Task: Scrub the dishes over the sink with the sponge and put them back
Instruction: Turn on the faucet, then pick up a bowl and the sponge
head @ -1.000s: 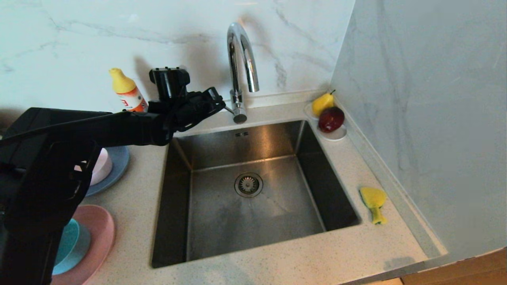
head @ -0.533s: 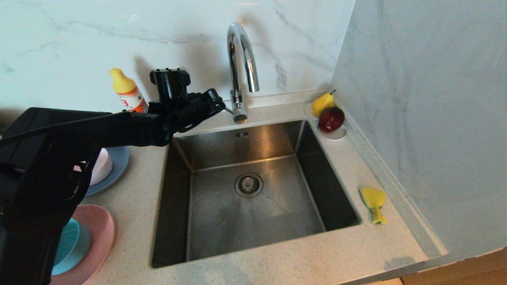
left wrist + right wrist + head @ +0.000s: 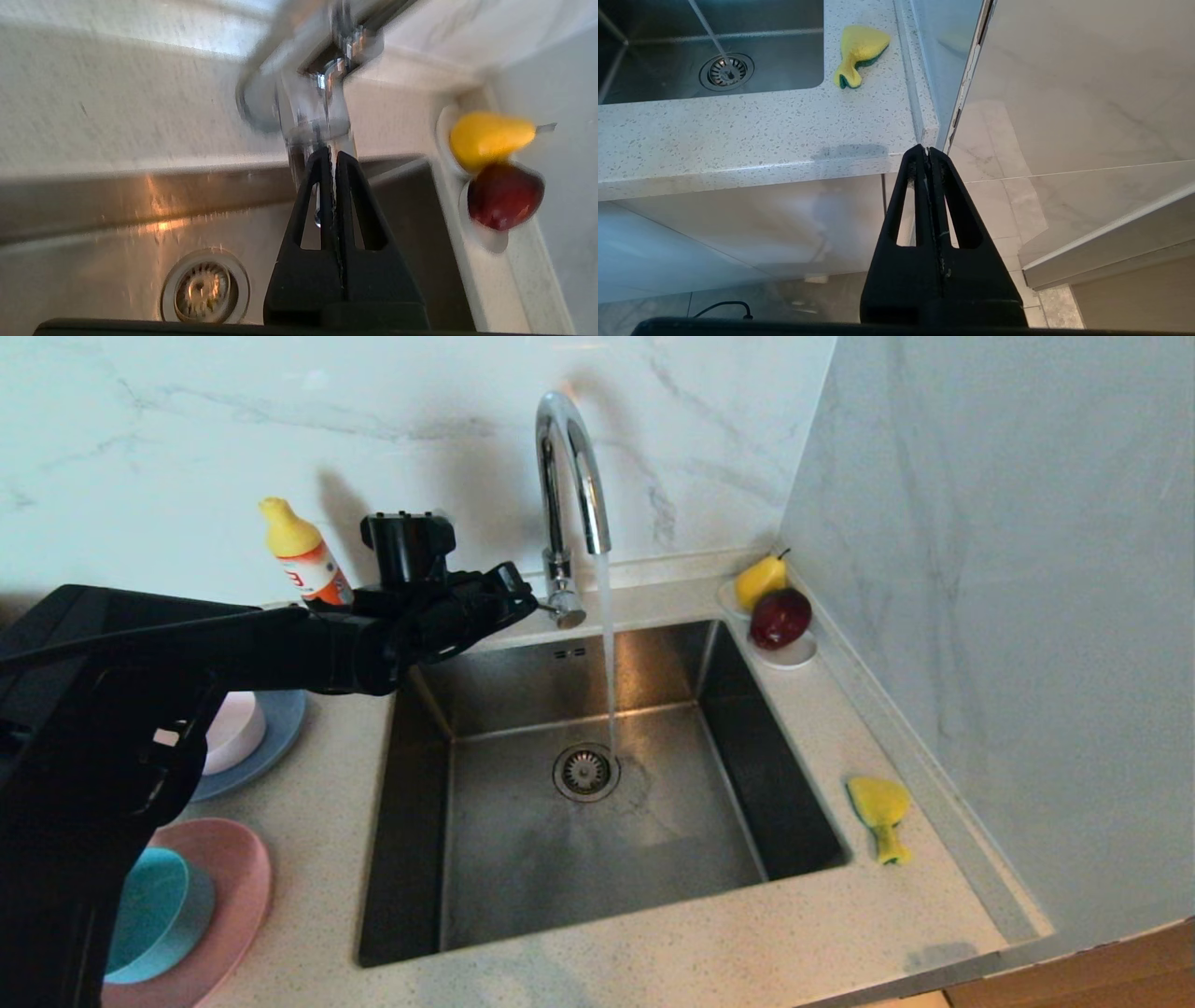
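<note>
Four dishes: all on the counter (image 3: 653,952) left of the sink (image 3: 485,859), none held; stacked there, presumably waiting their turn.
Far stack: pale pink-white bowl (image 3: 233,733) sits on the blue-grey plate (image 3: 280,728).
Near stack: teal bowl (image 3: 154,915) sits in the pink plate (image 3: 233,887); the bowl looks empty.
Left end effector (image 3: 519,600): fingers pressed together, nothing between them, tip at the tap lever (image 3: 546,607) beside the faucet (image 3: 569,495); closed most likely to push the lever as one blunt point.
Water: a thin stream falls from the spout to just beside the drain (image 3: 585,771).
Sink contents: only water, no dish.
Sponge (image 3: 880,814): on the counter right of the sink, crumpled, untouched, on the right arm's side.
Right end effector (image 3: 928,151): closed, empty, parked low off the counter's front corner.
Saucer (image 3: 794,653): holds a pear (image 3: 761,579) and a red fruit (image 3: 780,616), at the far right corner.
Bottle (image 3: 303,560): upright behind the left arm.
</note>
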### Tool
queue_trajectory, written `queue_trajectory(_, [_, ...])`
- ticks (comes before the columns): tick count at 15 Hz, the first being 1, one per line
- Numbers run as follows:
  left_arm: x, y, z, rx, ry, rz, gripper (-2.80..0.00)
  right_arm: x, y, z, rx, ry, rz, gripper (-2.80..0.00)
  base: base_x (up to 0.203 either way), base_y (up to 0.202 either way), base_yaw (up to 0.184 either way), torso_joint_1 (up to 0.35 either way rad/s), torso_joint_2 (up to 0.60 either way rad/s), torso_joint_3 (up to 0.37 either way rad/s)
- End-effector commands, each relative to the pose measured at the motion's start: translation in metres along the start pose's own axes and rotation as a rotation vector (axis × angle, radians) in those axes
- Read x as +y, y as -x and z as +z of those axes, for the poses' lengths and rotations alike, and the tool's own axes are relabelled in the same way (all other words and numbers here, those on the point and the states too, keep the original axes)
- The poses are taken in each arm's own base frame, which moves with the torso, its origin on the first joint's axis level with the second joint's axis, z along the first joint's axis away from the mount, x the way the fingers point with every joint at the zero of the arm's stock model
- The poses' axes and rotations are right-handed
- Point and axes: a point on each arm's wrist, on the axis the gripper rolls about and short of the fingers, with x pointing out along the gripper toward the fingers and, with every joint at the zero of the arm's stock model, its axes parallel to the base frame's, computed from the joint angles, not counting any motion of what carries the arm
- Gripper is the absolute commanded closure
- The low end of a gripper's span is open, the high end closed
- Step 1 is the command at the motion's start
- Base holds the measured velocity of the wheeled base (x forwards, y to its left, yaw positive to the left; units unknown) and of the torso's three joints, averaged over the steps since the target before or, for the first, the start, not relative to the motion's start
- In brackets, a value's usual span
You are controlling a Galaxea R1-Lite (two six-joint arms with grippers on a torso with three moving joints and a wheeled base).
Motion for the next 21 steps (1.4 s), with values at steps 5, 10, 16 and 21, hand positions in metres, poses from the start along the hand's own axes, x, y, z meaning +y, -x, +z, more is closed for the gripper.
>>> queue_trajectory(5, [0.003, 0.006, -0.009, -0.008, 0.001, -0.004, 0.00, 0.000, 0.000, 0.000, -0.001, 0.000, 0.001, 0.00, 0.000, 0.000, 0.000, 0.000, 0.00, 0.000])
queue_trajectory(10, [-0.015, 0.034, 0.039, -0.116, -0.007, -0.028, 0.00, 0.000, 0.000, 0.000, -0.001, 0.000, 0.001, 0.00, 0.000, 0.000, 0.000, 0.000, 0.00, 0.000])
queue_trajectory(16, [-0.063, 0.144, 0.112, -0.272, -0.122, 0.046, 0.00, 0.000, 0.000, 0.000, -0.001, 0.000, 0.001, 0.00, 0.000, 0.000, 0.000, 0.000, 0.00, 0.000])
queue_trajectory(21, [-0.089, 0.281, 0.130, -0.426, -0.306, 0.219, 0.00, 0.000, 0.000, 0.000, -0.001, 0.000, 0.001, 0.00, 0.000, 0.000, 0.000, 0.000, 0.00, 0.000])
